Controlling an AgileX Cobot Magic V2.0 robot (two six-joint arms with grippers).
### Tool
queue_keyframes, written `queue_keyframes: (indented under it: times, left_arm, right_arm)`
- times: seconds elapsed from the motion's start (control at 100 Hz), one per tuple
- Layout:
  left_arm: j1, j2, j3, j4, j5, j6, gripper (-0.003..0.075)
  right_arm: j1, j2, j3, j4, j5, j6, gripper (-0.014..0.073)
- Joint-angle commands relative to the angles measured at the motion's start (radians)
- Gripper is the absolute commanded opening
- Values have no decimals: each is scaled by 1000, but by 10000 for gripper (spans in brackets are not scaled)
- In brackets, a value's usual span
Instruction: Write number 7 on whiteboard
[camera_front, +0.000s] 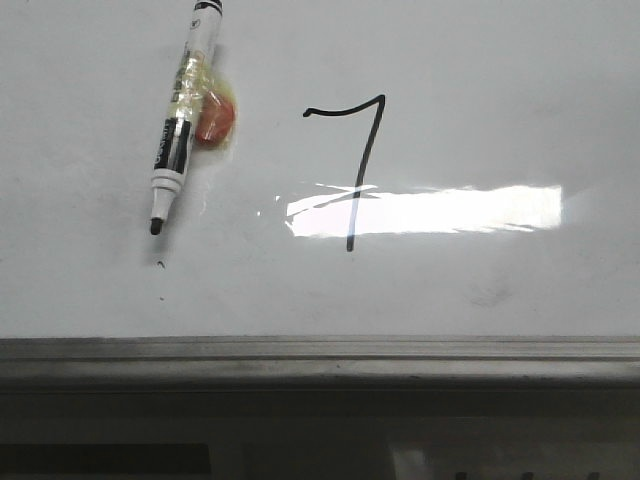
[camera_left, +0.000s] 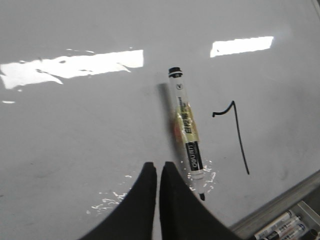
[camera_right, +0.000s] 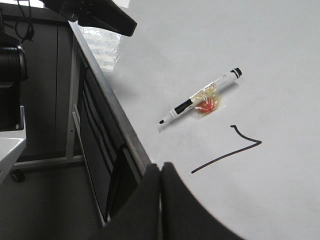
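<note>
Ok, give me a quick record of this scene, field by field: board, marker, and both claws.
board: whiteboard, flat, glare strip across it
writing: 7, finished, black
marker: lying on board, left of the 7, uncapped, tip toward the frame edge
tape: yellowish wrap with an orange lump on marker
left claw: shut, empty, beside marker
right claw: shut, empty

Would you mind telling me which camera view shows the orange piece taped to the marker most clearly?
The front view: the orange piece sits large and unobstructed beside the marker, under yellowish tape. The right wrist view shows it smaller but still clear against the whiteboard. In the left wrist view the marker's barrel hides nearly all of it, leaving only a thin orange edge.
</note>
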Motion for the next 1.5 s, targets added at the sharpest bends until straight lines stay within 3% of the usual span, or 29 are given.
queue_keyframes:
  times: [0.0,0.14,0.26,0.41,0.64,0.73,0.83,1.02,1.29,1.49]
  left_arm:
    - [-5,3,-20,78,2,3,-20]
    - [-1,3,-11,176,49,2,-20]
    - [48,6,26,385,129,-72,-20]
    - [184,6,104,620,165,-379,-20]
    - [491,3,249,1140,336,-937,-20]
    - [606,3,280,1283,408,-1092,-20]
    - [709,-23,290,1315,483,-1176,-20]
    - [871,-145,317,1325,613,-1177,-20]
    - [1051,-291,400,1421,839,-1290,-20]
    - [1171,-365,404,1433,935,-1304,-20]
  right_arm:
    - [-7,8,-27,-4,-73,4,-55]
    - [-7,8,-27,-4,-71,4,-55]
    - [-7,8,-27,-4,-71,4,-55]
    - [-7,8,-27,-4,-71,4,-55]
    - [-7,8,-27,-4,-71,4,-55]
    - [-7,8,-27,-4,-71,4,-55]
    - [-7,8,-27,-4,-71,4,-55]
    - [-7,8,-27,-4,-71,4,-55]
    - [-7,8,-27,-4,-71,4,-55]
    - [-7,8,-27,-4,-71,4,-55]
